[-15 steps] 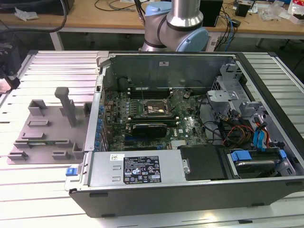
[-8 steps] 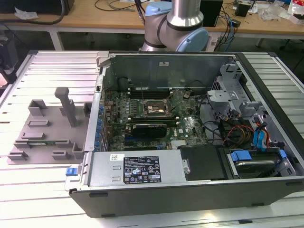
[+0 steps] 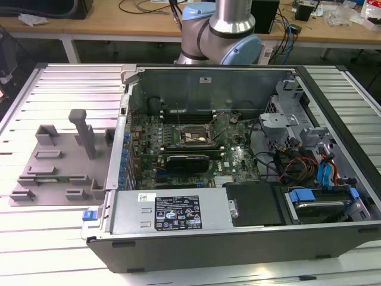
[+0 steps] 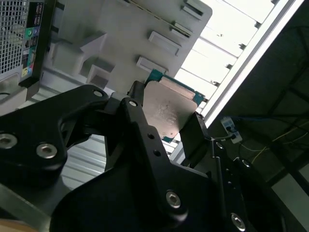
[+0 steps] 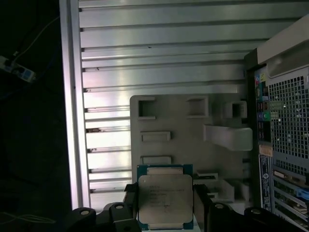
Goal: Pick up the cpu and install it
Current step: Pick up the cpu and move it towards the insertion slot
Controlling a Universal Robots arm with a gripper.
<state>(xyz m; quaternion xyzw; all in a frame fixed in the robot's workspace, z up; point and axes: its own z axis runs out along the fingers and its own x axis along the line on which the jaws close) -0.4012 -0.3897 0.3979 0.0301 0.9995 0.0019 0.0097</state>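
In both wrist views the cpu [image 5: 165, 199] [image 4: 170, 107], a flat square chip with a silver top plate and a green rim, sits between the black fingers [image 5: 200, 209] of my gripper [image 5: 165, 212] [image 4: 166, 116]. The gripper is shut on the cpu's two opposite edges. It hangs well above the grey fixture plate [image 5: 183, 145] [image 4: 120, 29] on the slatted table. In the exterior view the dark square socket frame [image 3: 189, 136] lies on the motherboard inside the computer case [image 3: 238, 179], and its middle looks bare.
The grey fixture plate [image 3: 59, 161] with raised blocks and a post lies on the table at the exterior view's left, beside the case. A long black card [image 3: 187, 161] sits just in front of the socket. Cables [image 3: 286, 161] and drive bays [image 3: 315, 196] crowd the case's right side. The arm's body [image 3: 229, 30] stands behind the case.
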